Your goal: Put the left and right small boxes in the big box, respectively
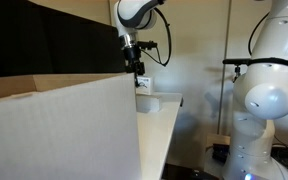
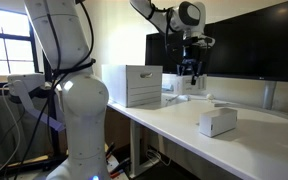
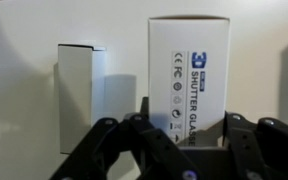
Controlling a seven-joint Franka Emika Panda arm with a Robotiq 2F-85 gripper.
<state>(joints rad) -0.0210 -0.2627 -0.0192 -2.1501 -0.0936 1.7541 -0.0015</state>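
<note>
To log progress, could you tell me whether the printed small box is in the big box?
Out: the printed small box sits between the fingers, over the table, beside the plain small box.

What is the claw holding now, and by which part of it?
The claw holds the printed small box by its two long sides, near the middle of its length.

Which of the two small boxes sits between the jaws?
The printed box, right in the wrist view, showing dark text on its face; the plain white box lies apart to its left, outside the jaws.
</note>
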